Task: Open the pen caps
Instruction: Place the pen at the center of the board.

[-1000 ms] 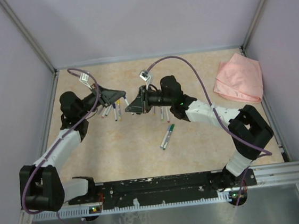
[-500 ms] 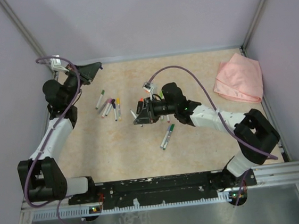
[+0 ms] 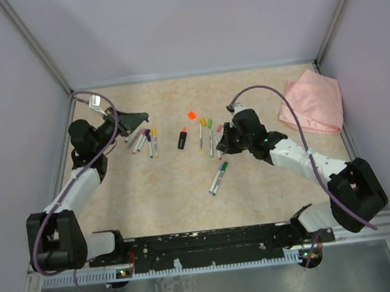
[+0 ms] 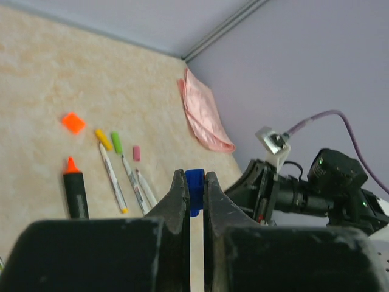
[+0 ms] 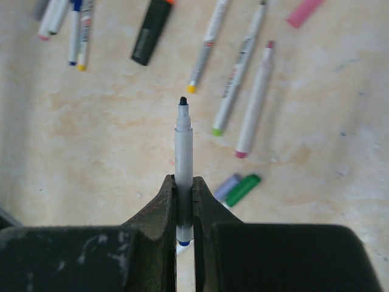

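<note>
1. Pinched tight between the matte black, wedge-shaped fingers of the left gripper (image 4: pixel 194 193): a short blue cap (image 4: pixel 194 180), smooth plastic, squared at its end.
2. Long axis of that cap in line with the fingers, its end poking just past their tips, aimed toward the middle of the table (image 3: pixel 165 191) from above the left rear part.
3. Clenched in the right gripper (image 5: pixel 184 198): a slim, round white pen barrel (image 5: pixel 183 143), uncapped, with its dark felt tip bare and pointing straight out beyond the fingertips.
4. Loose on the mottled beige, stone-like surface: a small, bright orange cap (image 3: pixel 192 115) toward the rear middle, and a green-capped white pen and a purple-capped one (image 5: pixel 227 187) lying side by side, touching.
5. Between the arms: slim white pens (image 3: pixel 210 136) lying roughly front to back, with a stubby black highlighter (image 3: pixel 182 139) beside them, orange at its tip.
6. At the right rear corner: a soft, rumpled pink cloth (image 3: pixel 310 102).
</note>
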Controlling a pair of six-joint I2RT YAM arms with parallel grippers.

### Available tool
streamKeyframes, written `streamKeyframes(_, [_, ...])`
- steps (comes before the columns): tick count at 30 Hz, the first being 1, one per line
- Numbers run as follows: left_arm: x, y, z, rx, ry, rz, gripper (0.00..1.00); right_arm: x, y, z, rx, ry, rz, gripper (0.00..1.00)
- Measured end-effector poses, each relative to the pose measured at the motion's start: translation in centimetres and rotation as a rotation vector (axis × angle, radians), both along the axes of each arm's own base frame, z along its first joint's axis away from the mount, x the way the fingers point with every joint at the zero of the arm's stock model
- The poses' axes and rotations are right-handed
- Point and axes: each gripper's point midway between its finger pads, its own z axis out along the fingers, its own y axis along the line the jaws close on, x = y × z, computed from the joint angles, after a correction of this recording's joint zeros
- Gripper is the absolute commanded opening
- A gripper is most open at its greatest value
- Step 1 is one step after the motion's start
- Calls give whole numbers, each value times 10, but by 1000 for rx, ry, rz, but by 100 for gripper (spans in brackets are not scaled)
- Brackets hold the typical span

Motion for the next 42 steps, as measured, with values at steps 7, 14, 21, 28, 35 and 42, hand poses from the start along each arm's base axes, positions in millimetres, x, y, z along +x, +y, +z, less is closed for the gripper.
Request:
streamKeyframes(7, [-31, -8, -47, 3, 140, -57, 0, 22, -49, -42, -155, 62, -130, 0])
streamKeyframes(14, [-40, -11, -48, 6, 150, -89, 0, 33, -59, -87, -266, 174, -121, 0])
streamKeyframes(21, [-46, -12, -54, 12, 171, -100, 0, 43, -52, -101, -282, 206, -94, 8])
streamKeyframes(28, [-48, -12, -58, 15, 181, -109, 0, 42, -50, -110, -288, 237, -84, 19])
streamKeyframes(35, [-49, -13, -60, 15, 187, -118, 0, 41, -48, -111, -281, 243, -77, 27])
streamKeyframes(42, [-49, -16, -64, 16, 200, -129, 0, 42, -47, -109, -278, 240, -76, 33])
